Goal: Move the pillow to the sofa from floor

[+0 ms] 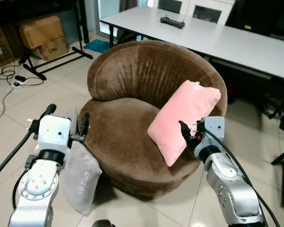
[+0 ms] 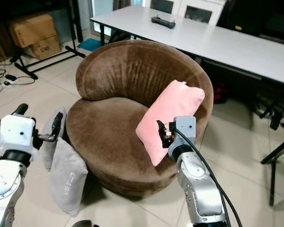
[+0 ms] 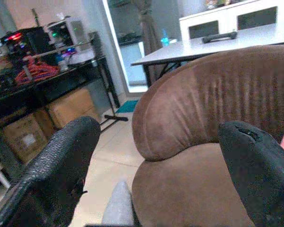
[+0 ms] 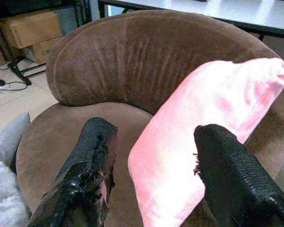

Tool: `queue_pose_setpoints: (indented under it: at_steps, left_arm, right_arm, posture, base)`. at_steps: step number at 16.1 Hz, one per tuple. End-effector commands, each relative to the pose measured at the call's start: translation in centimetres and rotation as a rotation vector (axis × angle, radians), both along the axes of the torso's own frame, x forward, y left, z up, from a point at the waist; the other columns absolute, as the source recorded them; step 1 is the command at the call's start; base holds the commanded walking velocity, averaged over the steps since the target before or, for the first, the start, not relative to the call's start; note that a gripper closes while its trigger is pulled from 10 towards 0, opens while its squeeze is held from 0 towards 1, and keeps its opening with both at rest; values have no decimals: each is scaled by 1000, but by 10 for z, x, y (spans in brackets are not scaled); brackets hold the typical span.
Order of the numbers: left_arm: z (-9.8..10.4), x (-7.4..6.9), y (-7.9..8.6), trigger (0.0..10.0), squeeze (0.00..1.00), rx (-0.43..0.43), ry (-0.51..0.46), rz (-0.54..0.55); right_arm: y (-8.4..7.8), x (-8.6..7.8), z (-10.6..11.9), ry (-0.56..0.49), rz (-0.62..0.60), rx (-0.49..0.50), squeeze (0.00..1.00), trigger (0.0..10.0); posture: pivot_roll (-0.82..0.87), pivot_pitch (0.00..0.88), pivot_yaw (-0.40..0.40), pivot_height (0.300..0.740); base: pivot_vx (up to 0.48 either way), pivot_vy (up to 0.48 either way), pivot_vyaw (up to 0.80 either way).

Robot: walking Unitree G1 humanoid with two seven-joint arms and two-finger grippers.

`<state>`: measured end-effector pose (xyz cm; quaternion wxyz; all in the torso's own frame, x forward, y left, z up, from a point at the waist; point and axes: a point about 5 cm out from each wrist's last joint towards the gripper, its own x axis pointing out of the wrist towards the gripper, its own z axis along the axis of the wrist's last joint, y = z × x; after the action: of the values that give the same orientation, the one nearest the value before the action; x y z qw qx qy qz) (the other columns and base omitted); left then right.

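Observation:
A pink pillow (image 1: 182, 118) leans upright against the right side of the round brown sofa (image 1: 123, 137), resting on its seat. My right gripper (image 1: 188, 134) is at the pillow's lower right edge, open, and in the right wrist view the pink pillow (image 4: 203, 146) lies just ahead between the spread fingers (image 4: 85, 175). Leaning against the sofa's left side, a grey pillow (image 1: 82, 177) stands on the floor, with a second grey pillow (image 2: 51, 137) behind it. My left gripper (image 1: 67, 118) hovers open above them, holding nothing.
A long white table (image 1: 217, 38) with a black object (image 1: 172, 21) stands behind the sofa. Cardboard boxes (image 1: 40, 33) and a black rack are at the far left, with cables (image 1: 14, 80) on the tiles. A dark table leg (image 1: 283, 161) stands at the right.

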<state>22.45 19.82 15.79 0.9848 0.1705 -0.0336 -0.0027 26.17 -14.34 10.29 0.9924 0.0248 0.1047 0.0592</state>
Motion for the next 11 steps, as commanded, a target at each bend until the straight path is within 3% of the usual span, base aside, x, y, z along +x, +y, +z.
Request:
queue_pose_setpoints:
  at_steps: [1,11]
  left_arm:
    - [-1,2,0,10000,0,3,8,-8]
    - [-4,5,-3,10000,0,-8,10,-24]
  right_arm:
    - [0,1,3,-10,1,-4,0,10000]
    - [-4,2,7,-20,-4,5,0,10000]
  posture:
    - [99,0,-39,740]
    - [79,0,-35,740]
  base:
    - [0,439,0]
    - [0,438,0]
